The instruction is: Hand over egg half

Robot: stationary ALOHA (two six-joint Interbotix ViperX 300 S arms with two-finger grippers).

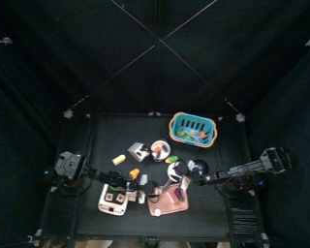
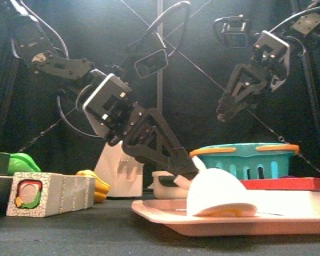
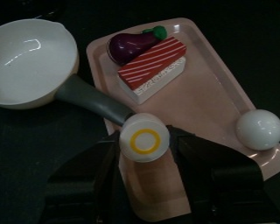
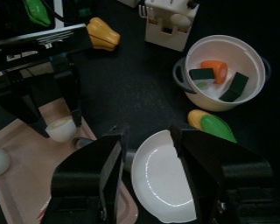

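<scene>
Holding the egg half (image 3: 145, 140) yolk-up between my left gripper (image 3: 146, 162) jaws, I have it lifted just above the near end of the pink tray (image 3: 213, 87), so I judge the pickup done and the transfer itself still to come. Beside it on the tray lie a white egg (image 3: 259, 129), a piece of sushi and an eggplant (image 3: 140, 42). My right gripper (image 4: 150, 166) hangs to the right with jaws spread and nothing between them, over a white pan (image 4: 168, 171), not yet at the egg half.
</scene>
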